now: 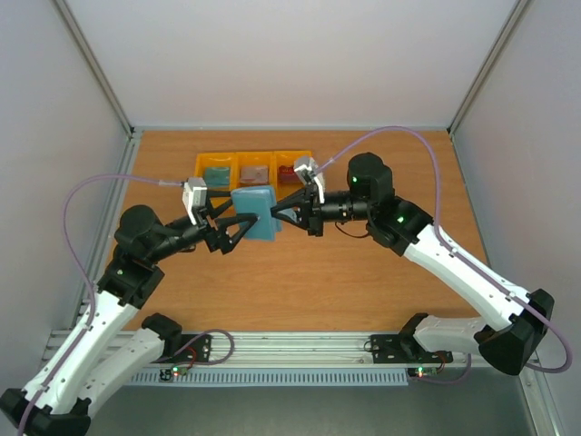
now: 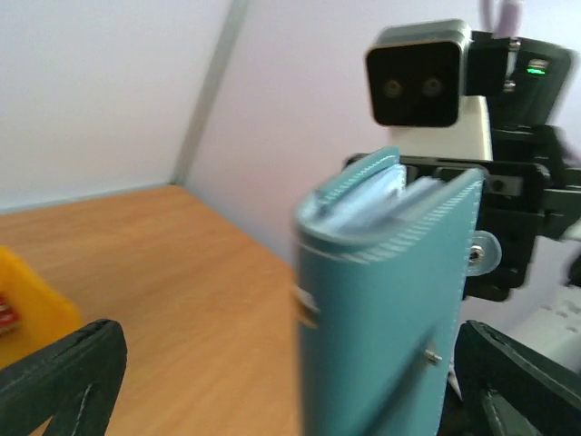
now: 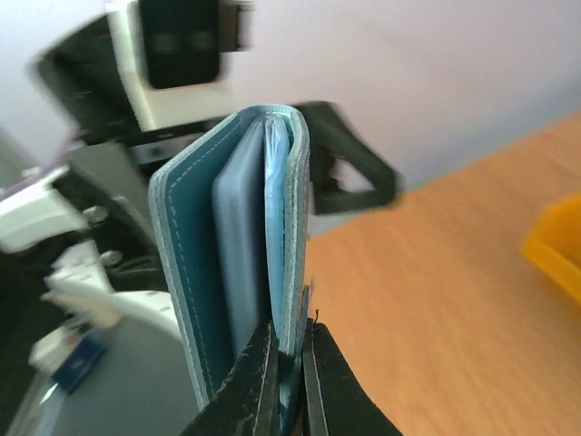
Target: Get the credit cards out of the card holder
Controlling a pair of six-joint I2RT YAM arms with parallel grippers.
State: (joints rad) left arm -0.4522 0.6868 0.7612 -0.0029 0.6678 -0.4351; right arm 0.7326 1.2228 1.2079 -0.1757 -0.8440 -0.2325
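Left hand [image 1: 241, 233] wide, right hand [image 1: 277, 213] tight.

1. a wooden table [image 1: 300, 291] with an orange-brown top fills the bottom of the enclosure.
2. a plain pale back wall [image 1: 290, 54] rises from the table's far edge.
3. a pale left wall [image 1: 45, 136] and a matching right wall [image 1: 536, 127] close the table in on both sides.
4. slim grey metal posts [image 1: 95, 64] run up the far corners where the walls meet.
5. a silver metal rail [image 1: 300, 343] lies along the table's near edge.
6. a dull grey surface [image 1: 300, 409] shows in front of the rail.
7. the light is soft and even, with only faint shadows on the wood.
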